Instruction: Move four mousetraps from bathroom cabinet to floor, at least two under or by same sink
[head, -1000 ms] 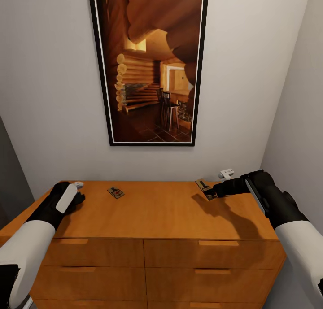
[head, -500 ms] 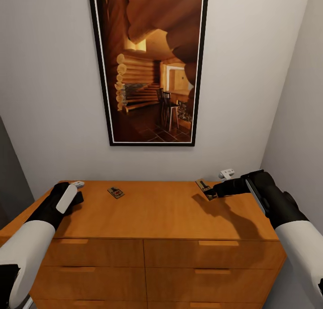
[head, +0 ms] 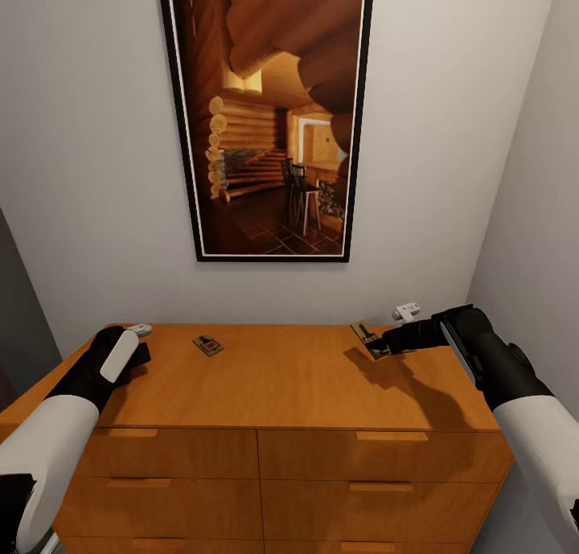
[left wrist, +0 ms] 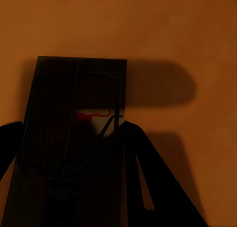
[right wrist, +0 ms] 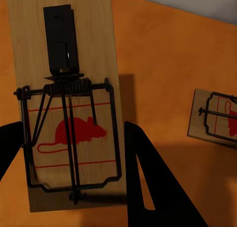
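The right gripper has its fingers clamped on a mousetrap with a red mouse print, held tilted just above the right end of the cabinet top. The left gripper sits at the top's left end, its fingers either side of a shadowed mousetrap, grip unclear. A third trap lies flat between them.

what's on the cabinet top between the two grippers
In the head view, one mousetrap lies flat on the cabinet between the left gripper and right gripper; otherwise bare wood.
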`<state>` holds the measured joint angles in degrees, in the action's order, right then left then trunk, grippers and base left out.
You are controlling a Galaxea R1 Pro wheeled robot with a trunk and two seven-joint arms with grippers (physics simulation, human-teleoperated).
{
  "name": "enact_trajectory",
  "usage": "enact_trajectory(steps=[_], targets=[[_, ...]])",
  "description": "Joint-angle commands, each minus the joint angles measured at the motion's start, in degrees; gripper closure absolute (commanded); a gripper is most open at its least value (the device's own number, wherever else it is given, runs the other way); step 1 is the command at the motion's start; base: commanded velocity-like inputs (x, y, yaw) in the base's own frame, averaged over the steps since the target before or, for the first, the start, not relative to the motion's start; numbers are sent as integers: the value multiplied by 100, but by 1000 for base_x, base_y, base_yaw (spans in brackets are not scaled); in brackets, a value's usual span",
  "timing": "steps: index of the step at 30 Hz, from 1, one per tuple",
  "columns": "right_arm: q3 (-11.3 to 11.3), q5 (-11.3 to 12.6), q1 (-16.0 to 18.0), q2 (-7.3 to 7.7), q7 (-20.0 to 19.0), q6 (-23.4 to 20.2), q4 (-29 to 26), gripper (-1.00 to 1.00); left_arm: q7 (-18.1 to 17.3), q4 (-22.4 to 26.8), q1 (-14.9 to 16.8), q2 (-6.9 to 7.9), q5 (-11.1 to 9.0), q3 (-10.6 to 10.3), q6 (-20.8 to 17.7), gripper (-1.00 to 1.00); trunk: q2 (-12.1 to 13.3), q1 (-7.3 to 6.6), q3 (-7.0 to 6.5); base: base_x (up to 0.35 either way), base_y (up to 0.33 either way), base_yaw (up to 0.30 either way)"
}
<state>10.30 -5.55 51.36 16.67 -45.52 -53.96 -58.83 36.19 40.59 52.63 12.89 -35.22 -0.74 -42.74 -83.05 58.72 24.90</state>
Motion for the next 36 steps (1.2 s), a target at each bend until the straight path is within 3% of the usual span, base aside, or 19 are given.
enact_trajectory(steps=[1,11,19,36], targets=[[7,-43,5,3,-36,-18,-6,100,45,-280,1,3,-79,-1,-23,100,-3,1,8,0,0,0],[7,-43,5,11,-43,-18,-12,100,91,420,2,-4,-82,3,-269,100,-3,1,8,0,0,0],[7,-43,5,6,-45,-18,0,100,111,1192,2,-12,-75,4,-914,100,-3,1,8,0,0,0],[7,-43,5,10,-44,-18,3,100,116,1527,2,-23,-82,-4,-1077,100,-3,1,8,0,0,0]])
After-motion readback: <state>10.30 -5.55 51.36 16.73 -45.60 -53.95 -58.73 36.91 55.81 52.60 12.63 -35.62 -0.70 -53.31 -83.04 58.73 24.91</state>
